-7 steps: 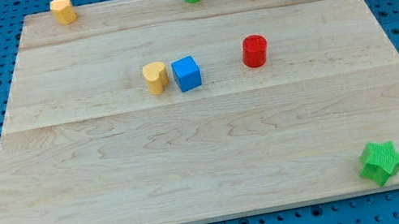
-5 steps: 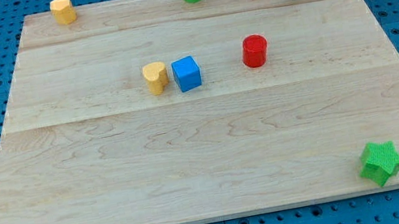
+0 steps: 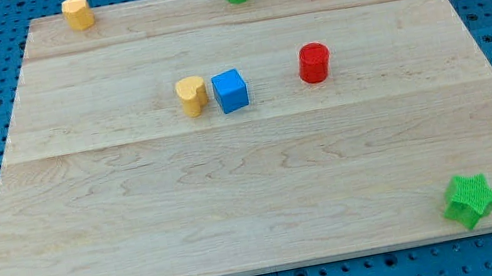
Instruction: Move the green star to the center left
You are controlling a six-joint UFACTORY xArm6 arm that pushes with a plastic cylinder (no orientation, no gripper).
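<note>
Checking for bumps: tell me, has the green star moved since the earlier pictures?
No. The green star sits at the same spot by the board's bottom-right corner; my tip is out of view.

The green star (image 3: 470,199) lies at the bottom right corner of the wooden board (image 3: 237,200), very near to the board's bottom edge and to its right edge. It is a small block of bright green colour, with short thick points and a flat top face. It lies flat on the wood, not tilted, and it stands alone, well apart from every other block. My tip does not show in the view, so I cannot say where it is relative to the star.
</note>
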